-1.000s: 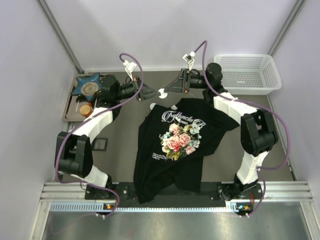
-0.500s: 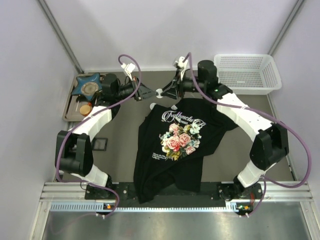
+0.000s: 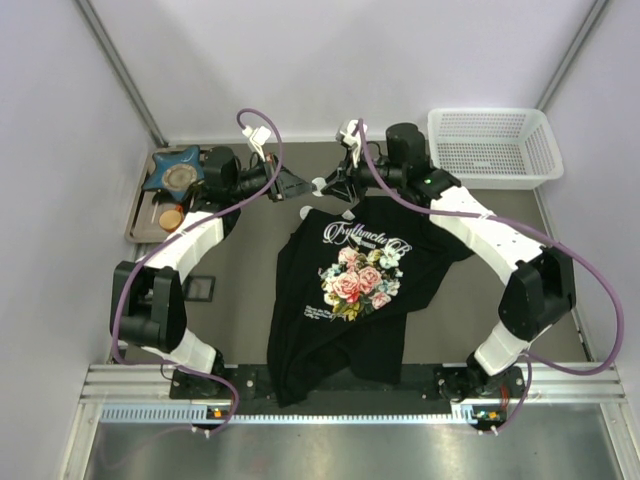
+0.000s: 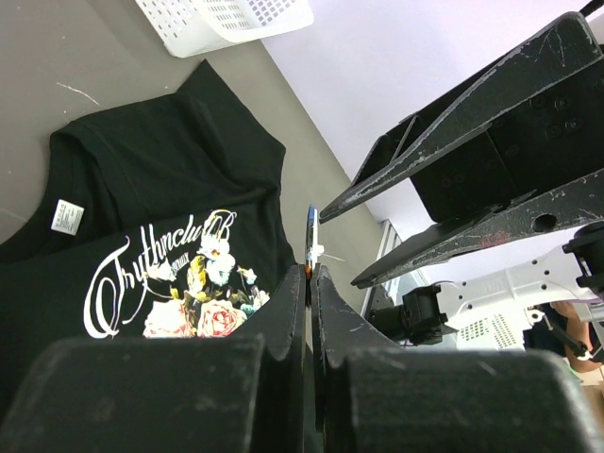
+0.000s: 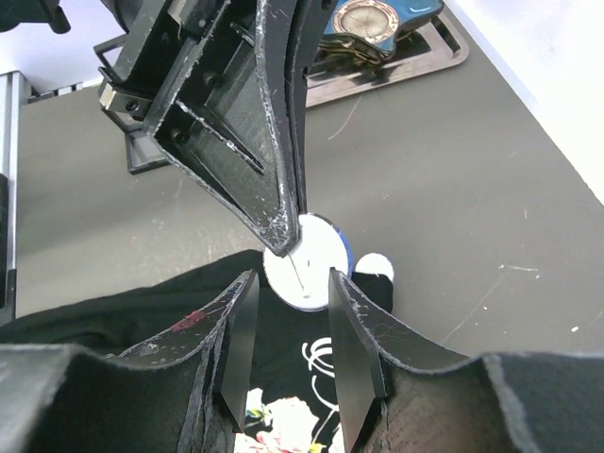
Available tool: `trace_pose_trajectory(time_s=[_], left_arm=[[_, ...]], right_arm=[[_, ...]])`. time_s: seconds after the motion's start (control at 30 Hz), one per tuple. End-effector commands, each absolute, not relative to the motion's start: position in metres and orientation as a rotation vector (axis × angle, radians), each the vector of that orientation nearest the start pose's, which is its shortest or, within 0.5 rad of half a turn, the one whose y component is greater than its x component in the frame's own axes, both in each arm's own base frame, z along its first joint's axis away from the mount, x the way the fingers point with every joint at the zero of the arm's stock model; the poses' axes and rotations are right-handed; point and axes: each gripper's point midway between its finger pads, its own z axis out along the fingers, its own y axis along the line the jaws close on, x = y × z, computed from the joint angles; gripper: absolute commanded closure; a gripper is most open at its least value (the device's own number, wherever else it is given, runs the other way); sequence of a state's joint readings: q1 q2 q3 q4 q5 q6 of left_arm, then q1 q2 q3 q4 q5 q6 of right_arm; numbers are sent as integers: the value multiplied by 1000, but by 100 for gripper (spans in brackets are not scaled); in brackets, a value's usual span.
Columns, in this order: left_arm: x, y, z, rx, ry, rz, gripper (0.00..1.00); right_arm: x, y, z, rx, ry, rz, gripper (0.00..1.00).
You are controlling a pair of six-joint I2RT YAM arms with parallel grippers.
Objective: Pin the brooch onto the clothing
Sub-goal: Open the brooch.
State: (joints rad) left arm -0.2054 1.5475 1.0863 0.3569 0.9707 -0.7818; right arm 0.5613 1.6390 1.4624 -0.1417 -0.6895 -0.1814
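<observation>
The brooch (image 4: 311, 229) shows edge-on in the left wrist view, its lower rim hidden inside the left end effector (image 4: 309, 272).

Light: I see bright, even light over the T-shirt (image 3: 350, 290); shadows beside it are faint.
Glare: mild sheen on the metal sill (image 3: 350, 450) below the T-shirt.
Focus: near bulk of the left gripper (image 4: 309, 278) is soft, before the T-shirt.

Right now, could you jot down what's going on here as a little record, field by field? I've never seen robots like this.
Left gripper: shut on the brooch, pinching it by its edge
Right gripper: open, one finger on each side of the brooch; cannot tell if they touch it
T-shirt: spread out between the arms, rose print up
Brooch position: just past the shirt's collar, not yet pinned
Also there: white basket far right; blue star dish far left
</observation>
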Motion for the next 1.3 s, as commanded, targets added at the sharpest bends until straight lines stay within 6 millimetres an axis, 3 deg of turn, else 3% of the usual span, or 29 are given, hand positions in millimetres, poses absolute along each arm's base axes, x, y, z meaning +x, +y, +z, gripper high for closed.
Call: trace_pose_trajectory(time_s=[0.0,0.27,0.4,0.53,0.9,1.27], left_arm=[[365,-241,300,357,1771,-1483,100],[365,-245,302,376,1758,-1484,100],[361,-245,306,398,1737,-1498,100],[356,-242,307,400,1723,-1508,100],[359,-232,312,318,1673,-1546,100],[364,-229,313,287,1671,-1560,100]], right_arm=[[354,354,312,-1137,1464,869,64],[361,364,311,-1118,1484,855,70],[371,360,308,-1087,1518,802,100],[377,353,306,-1060,1550,775,100],[395,330,306,-837,1667,917,100],[393,324,300,-811,1664,933,100]])
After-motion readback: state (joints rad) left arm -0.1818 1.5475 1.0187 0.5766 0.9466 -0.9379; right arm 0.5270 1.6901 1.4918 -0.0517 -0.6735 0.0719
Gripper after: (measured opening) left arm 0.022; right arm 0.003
